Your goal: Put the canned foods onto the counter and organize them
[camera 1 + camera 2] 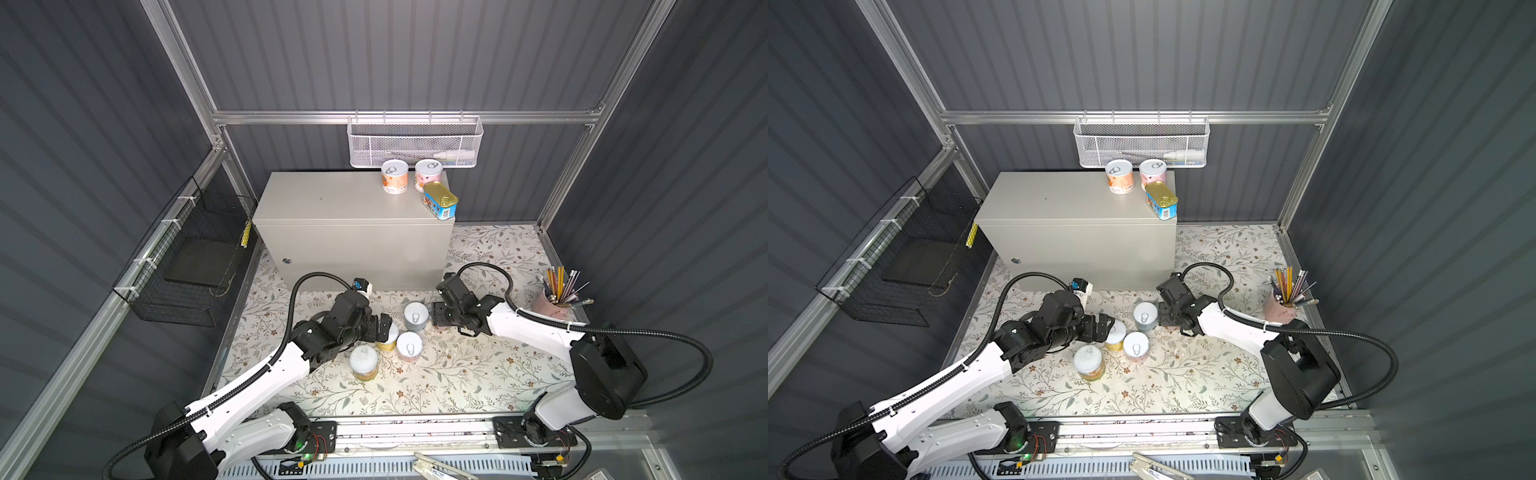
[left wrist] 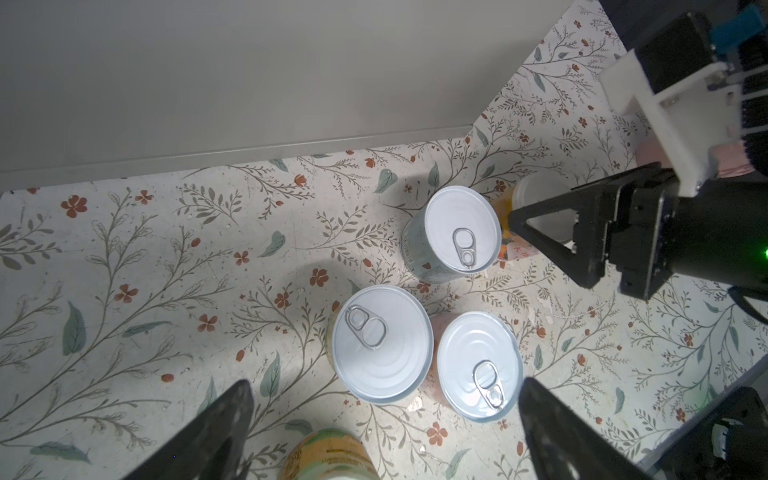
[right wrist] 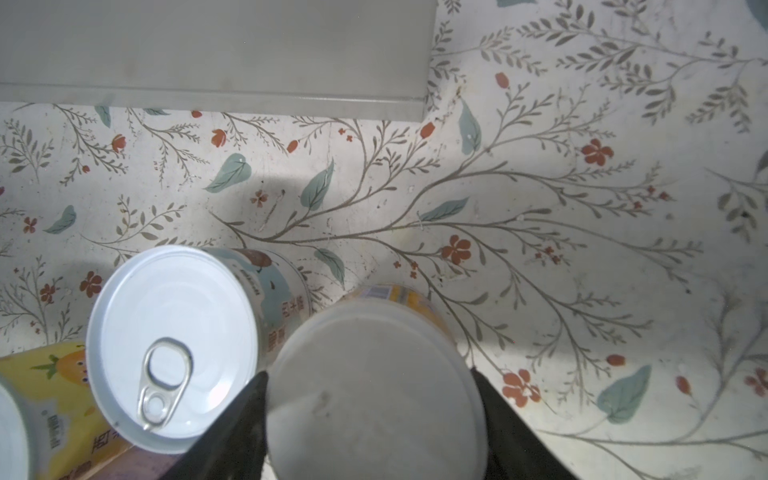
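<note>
Canned foods stood in two groups in both top views: an orange can, a pink-labelled can and the blue tin sat on top of the beige-grey box, at its upper right — four others clustered lower in the frame on the floral surface. The left gripper hung over that cluster. In the left wrist view its jaws were wide apart, framing a yellow-labelled can and gripping nothing. In the right wrist view the right gripper was clamped on a white-lidded can at bottom centre — a pale blue can stood just beside it, at lower left.
</note>
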Robot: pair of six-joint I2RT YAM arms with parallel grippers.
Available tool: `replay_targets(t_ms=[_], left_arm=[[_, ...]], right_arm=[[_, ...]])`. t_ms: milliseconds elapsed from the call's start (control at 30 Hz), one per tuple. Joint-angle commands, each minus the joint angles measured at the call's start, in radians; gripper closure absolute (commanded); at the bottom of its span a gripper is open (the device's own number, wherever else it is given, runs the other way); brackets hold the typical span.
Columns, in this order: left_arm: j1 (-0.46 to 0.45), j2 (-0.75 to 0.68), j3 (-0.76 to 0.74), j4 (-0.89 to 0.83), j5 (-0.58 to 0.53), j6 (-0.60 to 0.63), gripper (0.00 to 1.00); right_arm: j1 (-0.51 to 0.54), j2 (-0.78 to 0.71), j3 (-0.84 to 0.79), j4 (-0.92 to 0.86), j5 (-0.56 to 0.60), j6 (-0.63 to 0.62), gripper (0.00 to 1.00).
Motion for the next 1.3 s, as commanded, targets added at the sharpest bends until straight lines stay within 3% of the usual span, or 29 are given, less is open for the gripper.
replay_targets(t_ms=[0,200,367,600,800,1267], left_arm=[[-0.006,-0.005,-0.013,0.012,0.013,0.004,0.0],[-0.006,-0.004,-0.022,0.044,0.036,0.013,0.0],[-0.007,0.008,-0.039,0.094,0.086,0.051,0.0],[-0.084,0.055,-0.048,0.236,0.289,0.187,0.01],[-0.216,0.135,-0.016,0.317,0.247,0.273,0.0],[-0.227,0.275,-0.001,0.563,0.337,0.335,0.0]], right_arm=[[-0.003,-0.056,-0.015,-0.001,0.034,0.014,0.37],[-0.003,-0.114,-0.029,-0.028,0.023,0.014,0.39],[-0.004,-0.165,-0.024,-0.057,-0.057,0.01,0.42],[-0.012,-0.221,0.012,-0.132,-0.199,0.001,0.44],[-0.015,-0.251,0.057,-0.2,-0.279,-0.009,0.45],[-0.09,-0.365,0.052,-0.218,-0.525,0.046,0.46]])
